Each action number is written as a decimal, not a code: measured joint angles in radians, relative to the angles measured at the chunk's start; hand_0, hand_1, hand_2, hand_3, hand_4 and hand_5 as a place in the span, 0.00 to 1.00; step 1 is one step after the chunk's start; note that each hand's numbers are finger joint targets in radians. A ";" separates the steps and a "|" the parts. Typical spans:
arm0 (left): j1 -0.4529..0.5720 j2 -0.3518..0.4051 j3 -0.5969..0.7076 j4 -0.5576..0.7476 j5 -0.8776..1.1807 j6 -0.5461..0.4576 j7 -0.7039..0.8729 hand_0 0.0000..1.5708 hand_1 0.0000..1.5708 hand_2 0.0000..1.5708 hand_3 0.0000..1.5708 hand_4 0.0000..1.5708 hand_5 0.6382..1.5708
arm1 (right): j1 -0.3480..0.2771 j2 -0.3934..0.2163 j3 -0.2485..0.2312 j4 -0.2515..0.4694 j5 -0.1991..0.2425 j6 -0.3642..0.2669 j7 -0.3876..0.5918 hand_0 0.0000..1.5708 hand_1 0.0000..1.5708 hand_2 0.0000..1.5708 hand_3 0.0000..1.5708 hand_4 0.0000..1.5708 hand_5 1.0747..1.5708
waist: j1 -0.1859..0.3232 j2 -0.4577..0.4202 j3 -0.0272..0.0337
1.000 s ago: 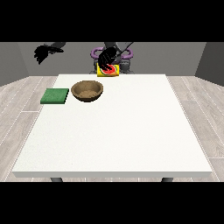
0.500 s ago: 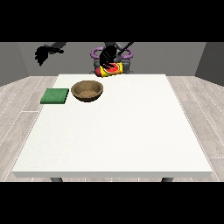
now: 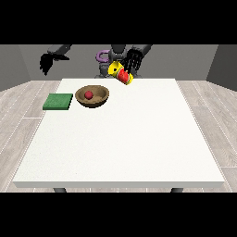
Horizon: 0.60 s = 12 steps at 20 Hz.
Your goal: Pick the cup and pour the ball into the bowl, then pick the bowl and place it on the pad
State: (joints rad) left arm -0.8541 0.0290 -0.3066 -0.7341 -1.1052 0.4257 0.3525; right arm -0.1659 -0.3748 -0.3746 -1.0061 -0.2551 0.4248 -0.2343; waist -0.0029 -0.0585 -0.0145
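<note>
Ball [image 3: 88, 95] in bowl [image 3: 102, 98]; hand at view's right [image 3: 131, 61] holds tilted cup [image 3: 121, 74] just behind-right of bowl; pad [image 3: 58, 101] lies beside bowl, opposite side.

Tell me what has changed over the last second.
A red ball now lies in the bowl, which was empty before. The cup, held tipped by the hand at the view's right, has tilted its mouth toward the bowl. The green pad and the bowl stayed put; the raised hand at the view's left moved slightly down.
</note>
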 measured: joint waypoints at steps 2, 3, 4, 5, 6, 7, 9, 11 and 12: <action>0.056 -0.011 0.071 -0.057 0.145 0.050 -0.031 0.00 0.00 0.00 0.00 0.00 0.97 | -0.014 0.017 0.008 -0.011 0.001 -0.007 -0.005 0.00 0.00 0.00 0.00 0.21 0.99 | -0.007 0.039 -0.0044; 0.083 -0.015 0.098 -0.086 0.219 0.070 -0.055 0.00 0.00 0.00 0.00 0.00 0.98 | -0.022 0.027 0.014 -0.017 0.003 -0.014 -0.007 0.00 0.00 0.00 0.00 0.19 0.99 | -0.011 0.059 -0.0059; 0.110 -0.018 0.119 -0.117 0.295 0.085 -0.083 0.00 0.00 0.00 0.00 0.00 0.98 | -0.033 0.040 0.021 -0.023 0.006 -0.023 -0.008 0.00 0.00 0.00 0.00 0.18 0.99 | -0.014 0.078 -0.0065; 0.136 -0.020 0.135 -0.150 0.371 0.091 -0.116 0.00 0.00 0.00 0.00 0.00 0.98 | -0.044 0.052 0.028 -0.028 0.011 -0.036 -0.009 0.00 0.00 0.00 0.00 0.19 1.00 | -0.013 0.095 -0.0064; 0.161 -0.022 0.147 -0.182 0.449 0.090 -0.150 0.00 0.00 0.00 0.00 0.00 0.99 | -0.056 0.065 0.034 -0.034 0.016 -0.052 -0.005 0.00 0.00 0.00 0.00 0.19 1.00 | -0.011 0.106 -0.0060; 0.187 -0.024 0.157 -0.215 0.523 0.082 -0.190 0.00 0.00 0.00 0.00 0.00 0.99 | -0.062 0.078 0.041 -0.039 0.024 -0.070 -0.004 0.00 0.00 0.00 0.00 0.16 1.00 | -0.005 0.114 -0.0047; 0.236 -0.026 0.168 -0.276 0.658 0.045 -0.281 0.00 0.00 0.00 0.00 0.00 0.99 | -0.080 0.102 0.047 -0.047 0.036 -0.112 -0.003 0.00 0.00 0.00 0.00 0.14 1.00 | 0.016 0.136 -0.0008; 0.287 -0.027 0.169 -0.325 0.770 -0.006 -0.363 0.00 0.00 0.00 0.00 0.00 0.99 | -0.092 0.139 0.055 -0.050 0.052 -0.167 -0.001 0.00 0.00 0.00 0.00 0.19 1.00 | 0.047 0.145 0.0031; 0.311 -0.027 0.172 -0.343 0.812 -0.033 -0.411 0.00 0.00 0.00 0.00 0.00 0.99 | -0.096 0.155 0.058 -0.051 0.057 -0.187 -0.009 0.00 0.00 0.00 0.00 0.20 1.00 | 0.061 0.157 0.0050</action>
State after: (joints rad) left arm -0.5432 0.0018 -0.1342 -1.0771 -0.2927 0.3927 -0.0582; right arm -0.2614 -0.2194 -0.3166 -1.0572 -0.1979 0.2378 -0.2429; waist 0.0578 0.0984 -0.0095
